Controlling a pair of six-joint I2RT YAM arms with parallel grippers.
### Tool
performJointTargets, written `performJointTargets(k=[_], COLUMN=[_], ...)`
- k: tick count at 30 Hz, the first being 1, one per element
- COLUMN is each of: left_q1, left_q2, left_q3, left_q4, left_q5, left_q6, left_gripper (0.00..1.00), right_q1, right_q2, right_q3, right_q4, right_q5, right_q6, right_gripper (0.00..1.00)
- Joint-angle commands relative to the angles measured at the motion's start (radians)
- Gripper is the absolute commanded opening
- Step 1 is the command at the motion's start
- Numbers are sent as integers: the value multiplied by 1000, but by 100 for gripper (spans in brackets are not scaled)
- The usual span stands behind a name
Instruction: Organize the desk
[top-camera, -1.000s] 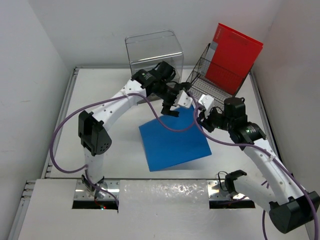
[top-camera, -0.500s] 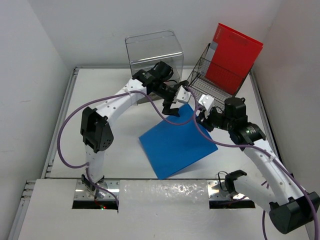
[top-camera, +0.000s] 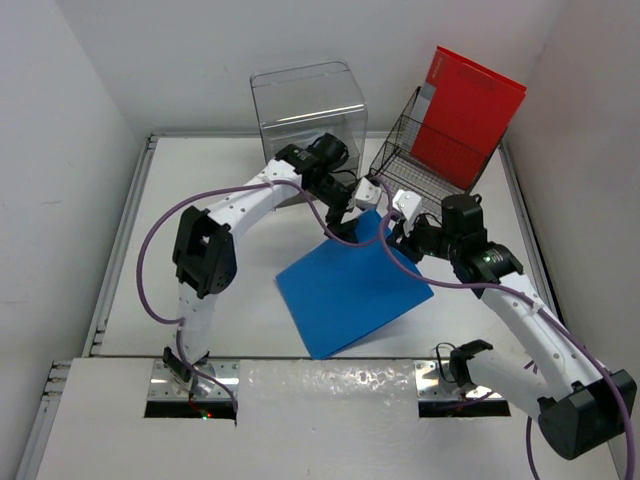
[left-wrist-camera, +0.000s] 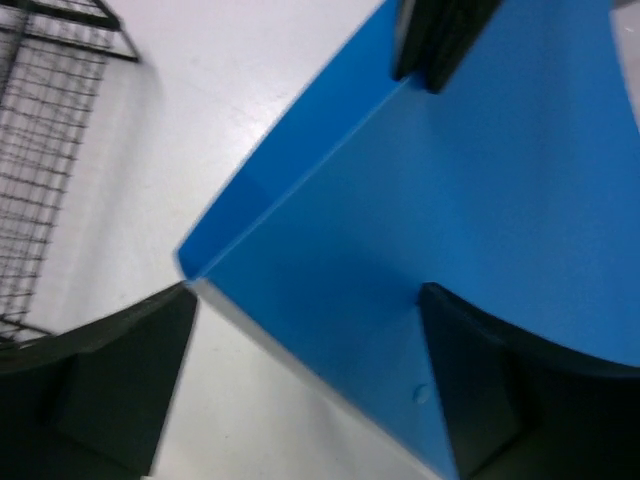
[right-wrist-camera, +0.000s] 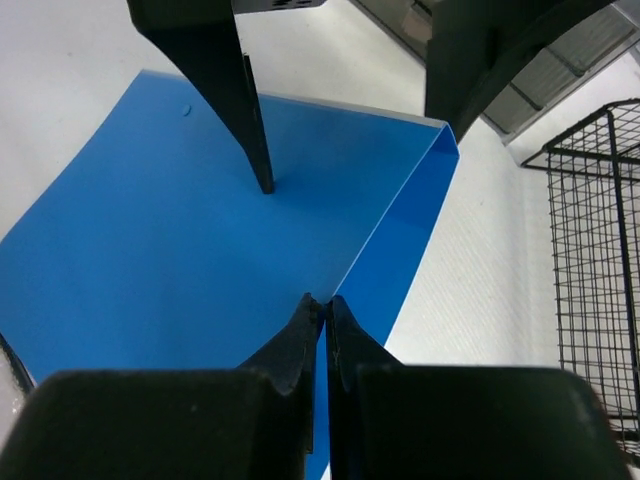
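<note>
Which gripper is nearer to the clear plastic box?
Left. The left gripper is a little in front of the clear plastic box; the right gripper is farther right, by the wire basket.

desk (top-camera: 250, 320) with blue folder (top-camera: 350, 285), wire basket (top-camera: 425, 165)

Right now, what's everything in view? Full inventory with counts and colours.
desk: 1, white, under everything
blue folder: 1, blue, centre of the desk
wire basket: 1, black, far right of the desk
red folder: 1, red, standing tilted in the wire basket
clear box: 1, transparent, far edge, left of the wire basket
left arm: 1, white and black, reaching to the blue folder's far corner
right arm: 1, white and black, reaching in from the right
left end effector: 1, black, open, straddling that corner
right end effector: 1, black, shut on the blue folder's edge
</note>
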Motion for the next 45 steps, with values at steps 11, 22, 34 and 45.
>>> performJointTargets(k=[11, 22, 34, 45], left_q1=[6, 8, 6, 6], left_q2=[-11, -244, -362, -408], left_q3=[10, -27, 52, 236], left_q4=[-212, 118, 128, 161], left_q5=[132, -44, -190, -333], left_q6=[109, -372, -483, -658], left_gripper=[0, 0, 0, 0], right_q1=[30, -69, -205, -388], right_q2=[9, 21, 6, -79], right_q3=[1, 188, 313, 262], right_q4=[45, -60, -104, 19], right_q5=[18, 147, -157, -241], right_q6=[43, 209, 189, 364], right_gripper=[12, 99, 99, 99])
